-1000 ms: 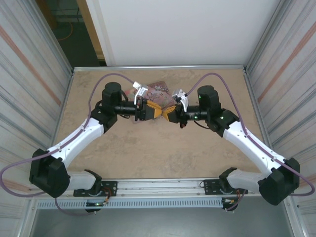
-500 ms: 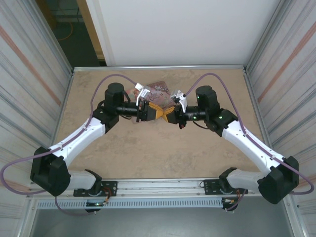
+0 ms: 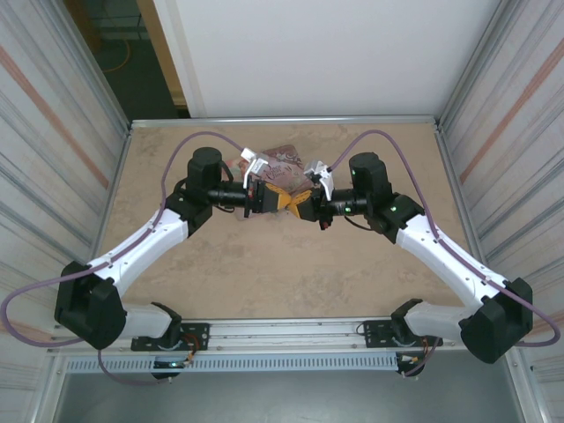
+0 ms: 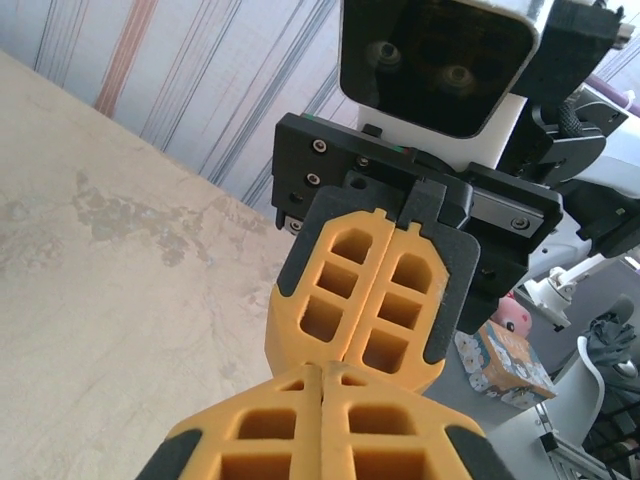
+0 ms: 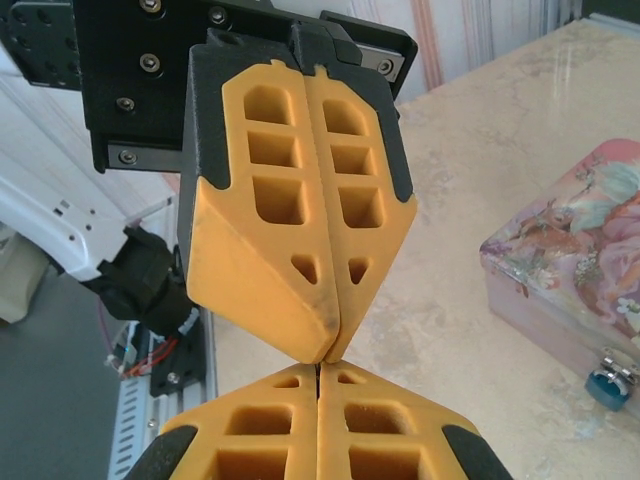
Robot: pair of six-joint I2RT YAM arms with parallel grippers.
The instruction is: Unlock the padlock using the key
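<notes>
- Left gripper (image 3: 283,197): orange fingers pressed flat together, nothing visible between them (tips aimed at the other gripper).
- Right gripper (image 3: 293,200): jaws likewise closed tight, tips meeting the left gripper's tips point to point.
- Pink illustrated tin (image 5: 565,265): right of the meeting jaws in the right wrist view.
- Blue padlock (image 5: 607,386): against the tin's near wall, well apart from both jaws.

Padlock (image 5: 607,386) against tin (image 5: 565,265) side; tin on table (image 3: 264,273), far centre.
</notes>
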